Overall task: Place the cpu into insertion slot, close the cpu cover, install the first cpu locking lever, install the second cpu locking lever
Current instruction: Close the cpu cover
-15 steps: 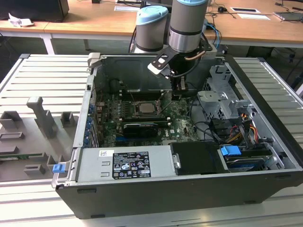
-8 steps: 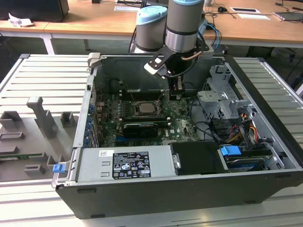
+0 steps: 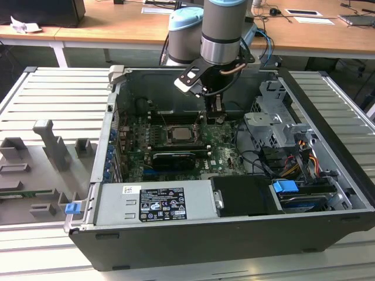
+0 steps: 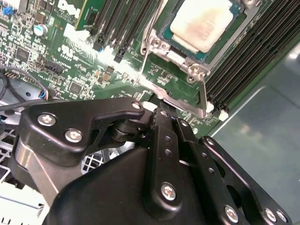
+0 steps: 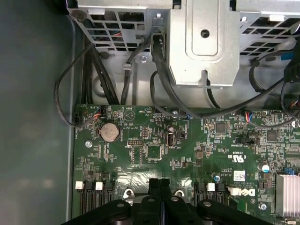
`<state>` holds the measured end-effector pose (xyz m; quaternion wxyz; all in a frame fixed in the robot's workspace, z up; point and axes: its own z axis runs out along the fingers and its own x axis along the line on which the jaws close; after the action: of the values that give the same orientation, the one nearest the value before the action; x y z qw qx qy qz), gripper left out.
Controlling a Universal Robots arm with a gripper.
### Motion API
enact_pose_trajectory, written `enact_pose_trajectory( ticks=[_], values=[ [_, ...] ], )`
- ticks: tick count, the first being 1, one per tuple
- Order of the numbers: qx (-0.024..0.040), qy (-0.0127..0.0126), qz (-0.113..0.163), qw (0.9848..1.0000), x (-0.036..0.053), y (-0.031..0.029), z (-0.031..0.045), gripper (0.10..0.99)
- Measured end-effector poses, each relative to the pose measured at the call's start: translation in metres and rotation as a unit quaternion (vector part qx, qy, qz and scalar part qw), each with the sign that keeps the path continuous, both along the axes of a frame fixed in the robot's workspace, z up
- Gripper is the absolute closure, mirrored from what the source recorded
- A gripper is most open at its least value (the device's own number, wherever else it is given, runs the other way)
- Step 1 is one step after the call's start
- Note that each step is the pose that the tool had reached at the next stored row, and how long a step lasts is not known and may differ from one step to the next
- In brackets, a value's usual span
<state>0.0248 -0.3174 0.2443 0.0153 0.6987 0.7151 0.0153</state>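
Observation:
The cpu [image 3: 179,134] [image 4: 202,22], a pale square chip with a beige stain, lies flat in the insertion slot [image 4: 194,70] on the green board. The cpu cover [image 4: 176,101], a thin silver frame with a window, stands tilted up from the slot's edge on the gripper's side. In the exterior view my gripper [image 3: 215,111] hangs inside the case, just to the right of the slot. Its black fingers [image 5: 153,187] are pressed together, with the tips [image 4: 161,117] at the cover's raised edge. I cannot tell whether they touch it.
A grey drive cage [image 3: 272,120] [image 5: 201,42] with black cables stands at the exterior view's right. A long black card [image 3: 173,159] and the power supply [image 3: 155,202] lie in front of the slot. Memory slots [image 4: 243,61] flank the socket. Grey fixtures [image 3: 53,146] sit outside the case.

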Motion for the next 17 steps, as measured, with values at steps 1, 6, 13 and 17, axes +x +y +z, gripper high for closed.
enact_pose_trajectory(
  ticks=[1, 6, 13, 17],
  values=[
    [0.0000, 0.0000, 0.000, 1.0000, -0.0022, 0.0000, -0.0001, 0.980],
    [-0.0001, 0.0000, 0.000, 1.0000, -0.0106, 0.0000, -0.0006, 0.980],
    [0.0008, 0.0000, 0.000, 1.0000, -0.0380, 0.0003, -0.0065, 0.980],
    [0.0009, 0.0000, 0.000, 1.0000, -0.0423, 0.0006, -0.0139, 0.980]
  ],
)
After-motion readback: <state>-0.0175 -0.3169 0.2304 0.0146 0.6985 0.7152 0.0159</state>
